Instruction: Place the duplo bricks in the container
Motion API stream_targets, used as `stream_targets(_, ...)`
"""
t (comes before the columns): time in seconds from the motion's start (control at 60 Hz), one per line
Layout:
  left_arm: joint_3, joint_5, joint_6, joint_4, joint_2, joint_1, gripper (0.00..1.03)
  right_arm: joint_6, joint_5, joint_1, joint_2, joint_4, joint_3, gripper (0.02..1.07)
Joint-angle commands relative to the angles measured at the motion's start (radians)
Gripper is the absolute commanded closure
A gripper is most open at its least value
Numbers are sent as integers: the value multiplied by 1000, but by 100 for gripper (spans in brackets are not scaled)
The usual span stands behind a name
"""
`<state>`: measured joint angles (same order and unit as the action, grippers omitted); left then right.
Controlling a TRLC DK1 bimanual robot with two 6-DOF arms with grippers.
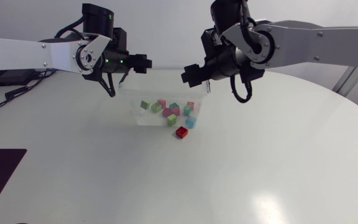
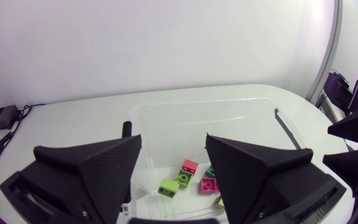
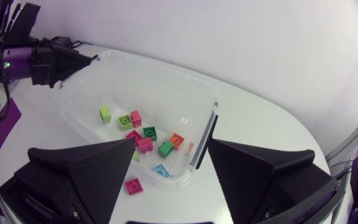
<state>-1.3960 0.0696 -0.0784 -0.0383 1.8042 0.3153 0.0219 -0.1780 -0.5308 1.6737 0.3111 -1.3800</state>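
Bricks (image 1: 169, 111) mostly sit in the container (image 1: 148, 90). One red brick (image 1: 181, 132) lies just outside its wall, below and nearer the right gripper (image 1: 191, 74), jaws spread and empty. The left gripper (image 1: 145, 62), also spread, hangs farther away.

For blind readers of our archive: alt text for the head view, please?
A clear container on a white table holds several coloured duplo bricks; one red brick lies outside, beside its near wall. The left hand and right hand, both open, hang near its far rim.
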Motion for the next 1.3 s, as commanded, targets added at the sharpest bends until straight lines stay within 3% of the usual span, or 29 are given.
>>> stream_targets(0.0, -23, 10, 5, 11, 21, 5, 15, -4, -9, -28, -32, -7, 79, 20)
stream_targets(0.283, 77, 27, 5, 11, -117, 15, 12, 9, -28, -117, -60, -135, 303, 20)
stream_targets(0.533, 170, 29, 5, 9, -235, 8, 12, 36, -31, -121, 0, -262, 401, 20)
stream_targets(0.667, 221, 29, 5, 18, -266, 5, 12, 36, -78, -147, 67, -348, 440, 20)
stream_targets(0.967, 273, 29, 9, 23, -299, -1, 11, 30, -35, -161, 170, -330, 403, 20)
stream_targets(1.283, 282, 29, 8, 21, -315, -1, 11, 41, 21, -126, 265, -208, 276, 20)
